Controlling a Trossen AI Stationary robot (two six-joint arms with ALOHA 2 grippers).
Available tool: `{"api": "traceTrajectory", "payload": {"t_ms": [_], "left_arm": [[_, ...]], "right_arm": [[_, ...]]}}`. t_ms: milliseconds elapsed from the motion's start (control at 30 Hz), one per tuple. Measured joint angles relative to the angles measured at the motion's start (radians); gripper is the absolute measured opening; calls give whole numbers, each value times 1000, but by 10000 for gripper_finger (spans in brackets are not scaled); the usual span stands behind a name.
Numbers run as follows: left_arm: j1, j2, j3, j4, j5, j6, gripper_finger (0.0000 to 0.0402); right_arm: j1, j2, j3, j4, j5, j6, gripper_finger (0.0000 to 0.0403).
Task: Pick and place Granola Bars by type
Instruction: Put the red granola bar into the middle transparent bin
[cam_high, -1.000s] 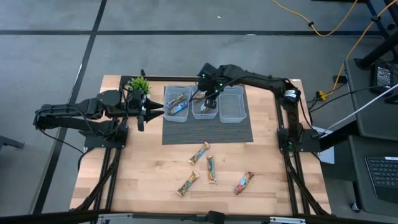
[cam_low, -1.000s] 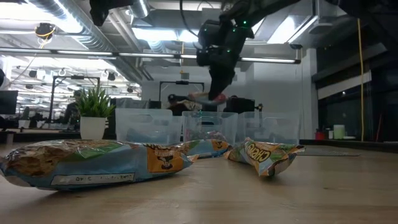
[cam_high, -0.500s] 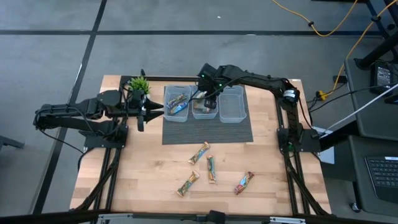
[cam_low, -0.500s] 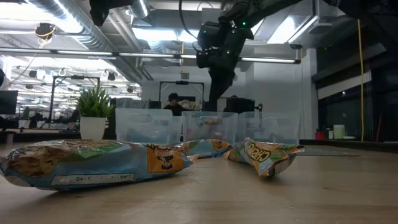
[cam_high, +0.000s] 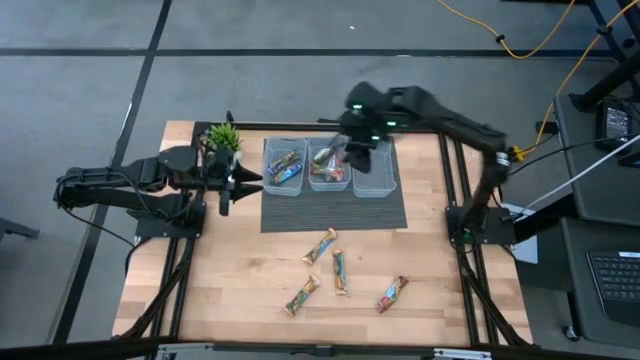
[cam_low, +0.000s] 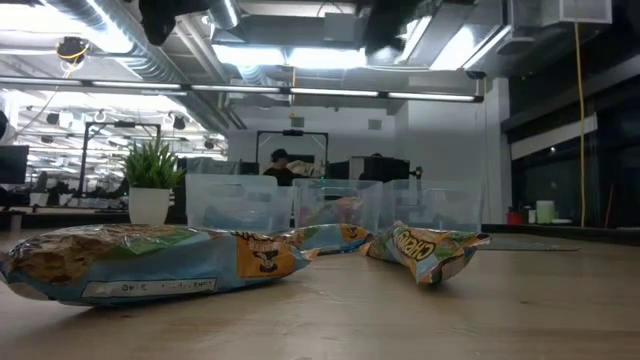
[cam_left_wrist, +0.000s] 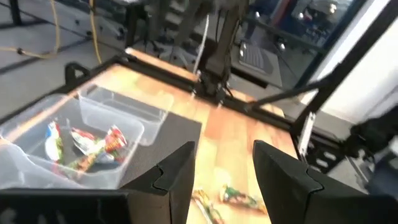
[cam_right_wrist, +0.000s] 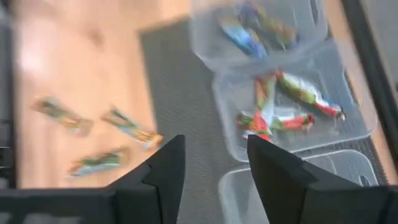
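hovering over the middle bin (cam_high: 329, 168), right gripper (cam_high: 357, 155) has fingers apart, empty. left gripper (cam_high: 247, 180) apart, empty, beside the bins. four bars (cam_high: 320, 245) on desk (cam_high: 220, 270).

Clear plastic bins (cam_high: 373, 167), wooden table (cam_high: 230, 270)

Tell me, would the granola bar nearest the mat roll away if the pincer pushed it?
Probably not. That granola bar lies flat on the wooden table, so it would likely slide. Its shiny wrapper looks crinkly and may slip when pinched. It seems light.
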Motion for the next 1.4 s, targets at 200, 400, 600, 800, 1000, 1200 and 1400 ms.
{"api": "traceTrajectory", "payload": {"t_ms": [200,400,600,800,1000,1200,1400], "left_arm": [[0,0,0,-51,9,0,155],[0,0,0,-48,9,24,155],[0,0,0,-46,10,24,155],[0,0,0,-45,22,13,155],[0,0,0,-45,31,18,155],[0,0,0,-45,35,32,155],[0,0,0,-46,35,44,155]], "right_arm": [[124,-275,2,41,58,55,163],[278,-462,1,77,216,131,165],[490,-513,1,68,189,268,165],[828,-462,1,12,264,457,165],[1015,-361,0,-44,370,538,165],[1082,-225,-1,-205,372,650,165],[1116,-119,-115,-232,319,625,165]]}}
